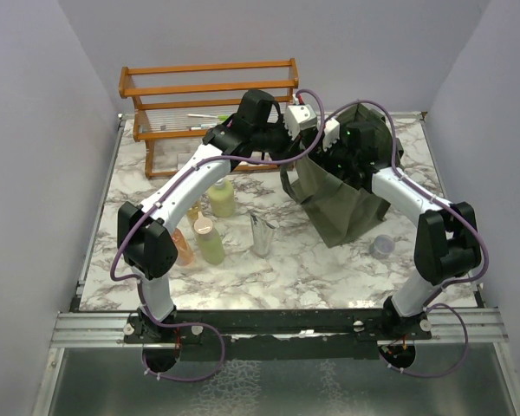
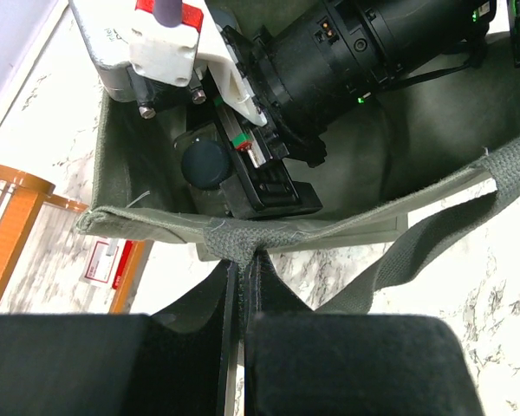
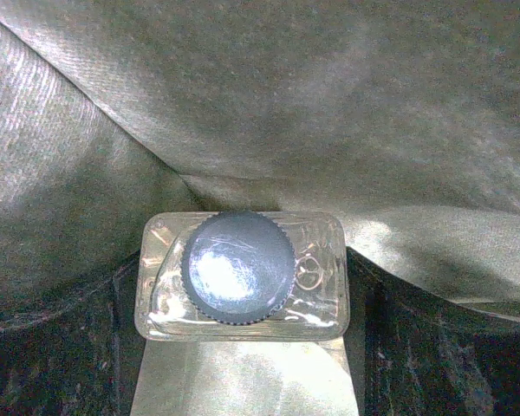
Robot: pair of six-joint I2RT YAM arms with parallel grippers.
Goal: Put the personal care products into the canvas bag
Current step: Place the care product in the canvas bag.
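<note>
The olive-green canvas bag (image 1: 340, 201) stands at the back right of the marble table. My left gripper (image 2: 241, 270) is shut on the webbing at the bag's near rim (image 2: 243, 236) and holds the mouth open. My right gripper (image 1: 351, 146) reaches down inside the bag, open around a pale black-capped bottle (image 3: 241, 273). The bottle's cap (image 2: 205, 163) also shows in the left wrist view. Outside the bag stand two pale green bottles (image 1: 223, 198) (image 1: 211, 241), an amber-orange bottle (image 1: 184, 248) and a silver tube (image 1: 262, 234).
An orange wooden rack (image 1: 208, 95) with thin pens stands at the back left, just behind the left arm. A small lavender jar (image 1: 383, 246) sits on the table to the right of the bag. The bag's fabric walls (image 3: 269, 113) close in around the right gripper.
</note>
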